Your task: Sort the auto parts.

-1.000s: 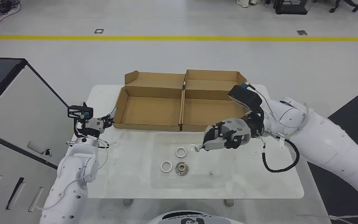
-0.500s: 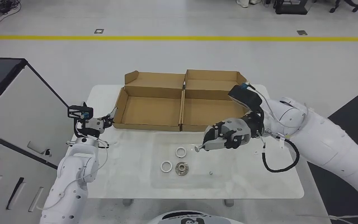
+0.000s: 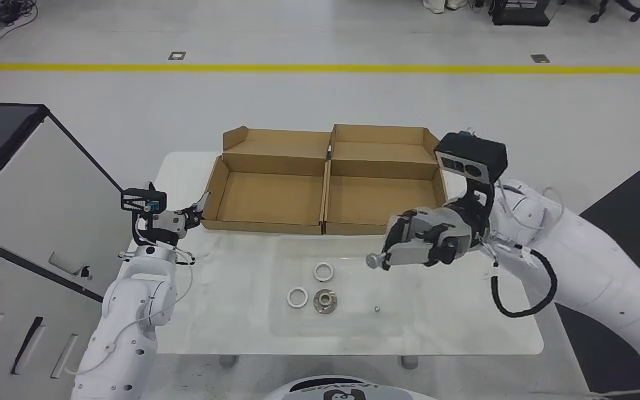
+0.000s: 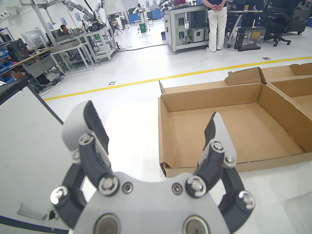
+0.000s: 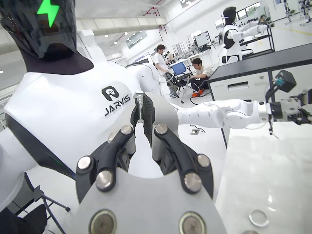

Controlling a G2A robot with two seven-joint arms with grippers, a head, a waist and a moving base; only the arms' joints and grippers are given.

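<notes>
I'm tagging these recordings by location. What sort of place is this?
Likely a robotics lab or workshop hall: several robot arms stand in the background, another humanoid robot is set up farther off, and a yellow floor line marks off the work area.

White arms (image 3: 135, 310), black cable (image 3: 496, 295), silver screws on right claw (image 5: 142, 105).

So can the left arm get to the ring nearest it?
Probably yes. The left end effector is open and empty, and nothing stands on the table between it and the ring. Whether the arm stretches that far is unsure.
</notes>
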